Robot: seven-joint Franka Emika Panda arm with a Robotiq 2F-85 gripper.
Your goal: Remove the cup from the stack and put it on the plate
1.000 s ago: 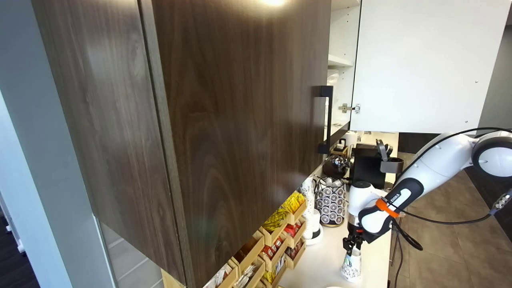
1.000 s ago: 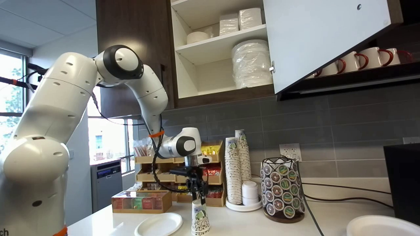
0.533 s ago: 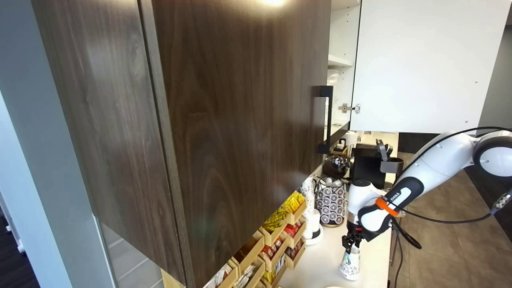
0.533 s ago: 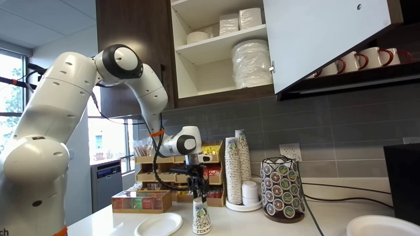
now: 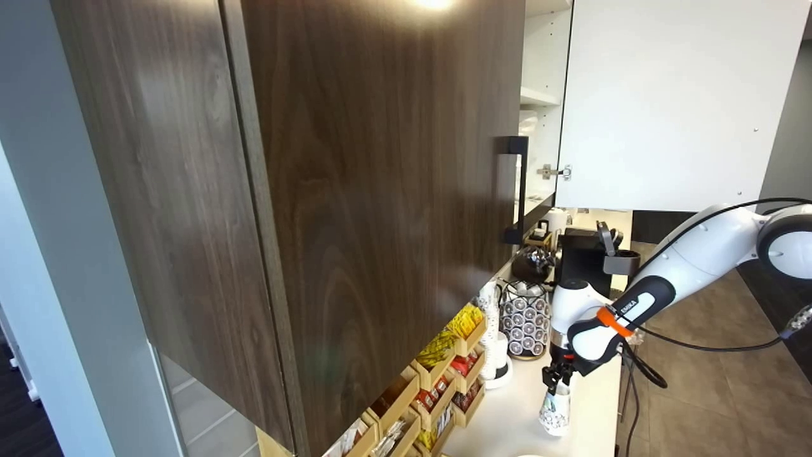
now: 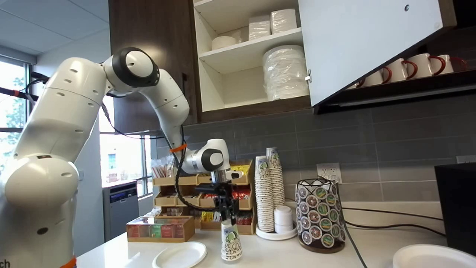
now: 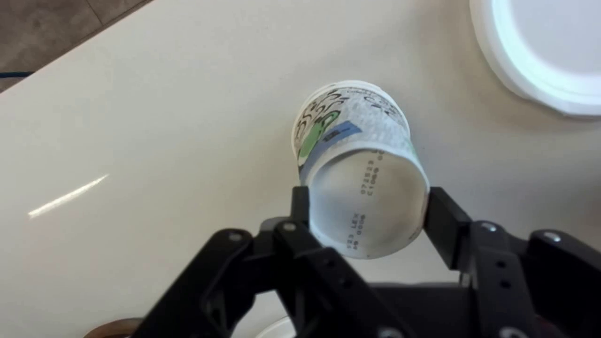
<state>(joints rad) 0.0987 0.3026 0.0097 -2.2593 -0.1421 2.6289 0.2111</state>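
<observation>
A white paper cup (image 6: pixel 231 242) with green and dark print is upside down, base up, in both exterior views (image 5: pixel 555 412). It also shows in the wrist view (image 7: pixel 354 124). Doubled rim lines at its lower end look like nested cups. My gripper (image 7: pixel 368 206) is shut on the base end, one finger pressed on each side. In the exterior views the gripper (image 6: pixel 229 219) points down from above and the cup appears slightly off the counter. The pale plate (image 6: pixel 180 255) lies beside the cup, and at the upper right in the wrist view (image 7: pixel 544 70); nothing lies on it.
Tall cup stacks (image 6: pixel 264 197) stand on a white round tray (image 6: pixel 260 235) behind. A pod holder (image 6: pixel 320 216), a tea box (image 6: pixel 160 229) and a snack rack (image 5: pixel 438 393) are nearby. A white dish (image 6: pixel 431 257) is at right. An open cabinet door (image 6: pixel 364 41) hangs above.
My gripper and the cup have risen slightly and shifted a little toward the right in an exterior view. The cup stays between the fingers. The plate has not moved.
</observation>
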